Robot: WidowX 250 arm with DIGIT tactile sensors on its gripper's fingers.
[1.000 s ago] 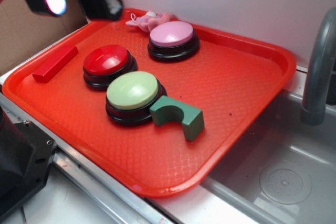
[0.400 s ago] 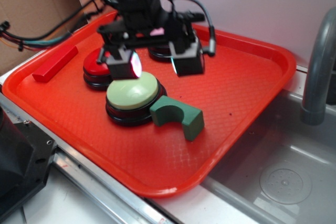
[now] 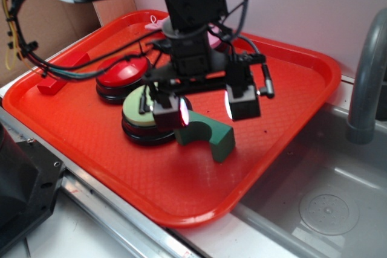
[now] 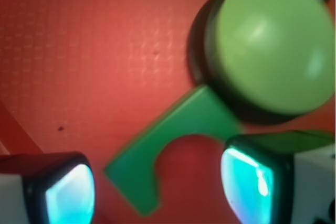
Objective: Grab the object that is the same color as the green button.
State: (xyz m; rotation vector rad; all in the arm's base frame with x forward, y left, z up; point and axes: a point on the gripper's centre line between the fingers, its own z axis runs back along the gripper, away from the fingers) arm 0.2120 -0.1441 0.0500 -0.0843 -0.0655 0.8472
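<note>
The claw (image 3: 207, 110) hangs over the arch (image 3: 208, 135) with fingers spread wide – gripping nothing – just beside the green button (image 4: 270, 43) on the tray (image 3: 290, 83).

Readable text: none can be made out in either view.
Green button (image 3: 140, 106): no lettering is seen on the domed top.
Arch block (image 4: 168, 145): no mark or number is seen on its faces.
Red tray (image 3: 284, 107): only an embossed grid texture is shown, no brand.
Fingers (image 4: 68, 195): glowing pads are shown, no label.
</note>
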